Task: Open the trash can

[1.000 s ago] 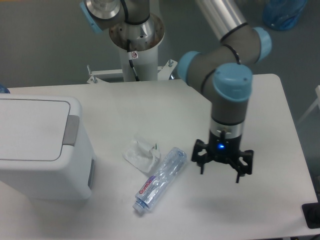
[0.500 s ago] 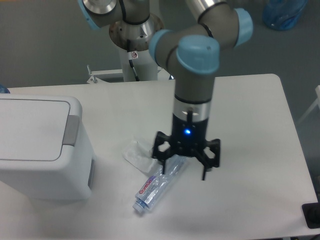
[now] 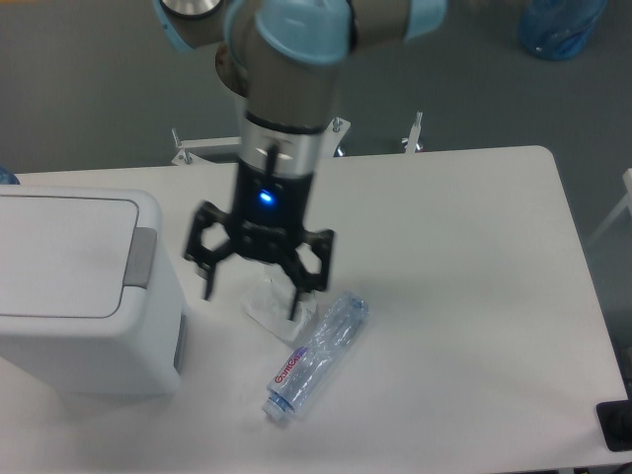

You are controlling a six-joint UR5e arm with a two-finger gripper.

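The trash can (image 3: 89,336) is a big white boxy bin at the left edge of the table, with its flat lid (image 3: 59,259) down. The grey push tab (image 3: 141,259) sits at the lid's right rim. My gripper (image 3: 251,300) hangs open and empty above the table, just right of the bin. Its left finger is a short way right of the push tab, not touching it. The gripper is blurred by motion.
A crumpled white wrapper (image 3: 265,308) lies under the gripper, partly hidden by it. A clear plastic bottle (image 3: 316,357) lies on the table to the lower right of it. The robot's base pedestal (image 3: 267,128) stands behind the table's far edge.
The arm has swung left across the table, from right of the bottle, over it, to beside the trash can. The gripper stayed open. Bin, bottle and wrapper have not moved.
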